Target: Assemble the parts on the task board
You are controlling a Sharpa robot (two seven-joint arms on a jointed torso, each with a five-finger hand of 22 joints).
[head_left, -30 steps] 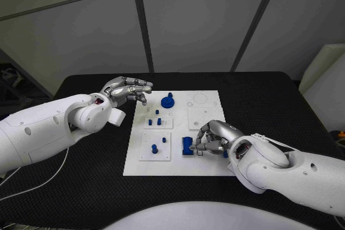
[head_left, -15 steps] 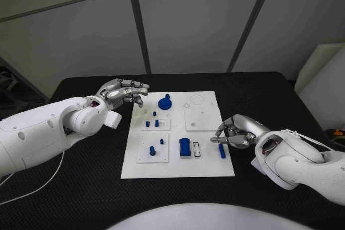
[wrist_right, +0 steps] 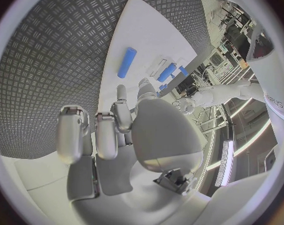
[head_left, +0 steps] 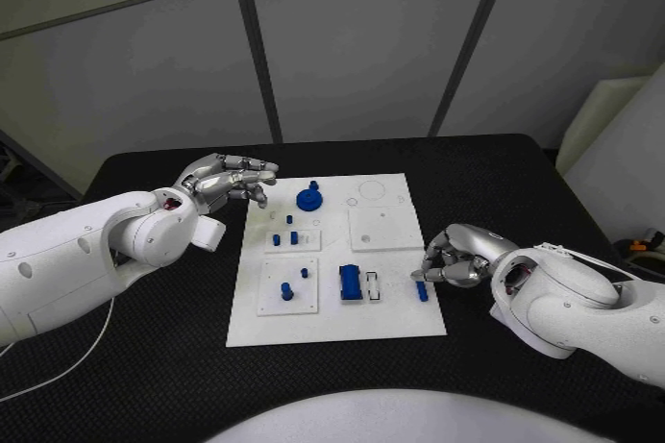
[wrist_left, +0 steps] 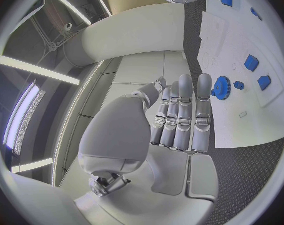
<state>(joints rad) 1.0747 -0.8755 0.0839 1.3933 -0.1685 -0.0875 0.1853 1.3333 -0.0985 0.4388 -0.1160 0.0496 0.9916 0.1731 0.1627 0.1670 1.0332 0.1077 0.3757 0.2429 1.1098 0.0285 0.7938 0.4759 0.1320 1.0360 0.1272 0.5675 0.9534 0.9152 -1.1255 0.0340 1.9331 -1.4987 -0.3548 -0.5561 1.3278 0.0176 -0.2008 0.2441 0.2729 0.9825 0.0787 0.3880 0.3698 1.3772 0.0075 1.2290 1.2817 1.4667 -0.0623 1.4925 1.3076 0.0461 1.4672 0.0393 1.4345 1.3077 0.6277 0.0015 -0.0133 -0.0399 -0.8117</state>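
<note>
Now the right hand [head_left: 455,258] sits curled and holding nothing at the task board's [head_left: 337,328] 3 o'clock edge, just beside a loose blue peg [head_left: 421,289]. At 10 o'clock, the left hand [head_left: 229,181] hovers with fingers bent, holding nothing, near the blue gear [head_left: 309,199].

From my station I see the black table [head_left: 166,366] with its ribbed mat, a white cable [head_left: 62,364] trailing across its near left part, grey wall panels [head_left: 360,59] behind.

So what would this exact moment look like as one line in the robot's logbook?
left hand: empty, over task board's far left corner | right hand: curled, empty, by blue rod | blue block: lying on board
</note>
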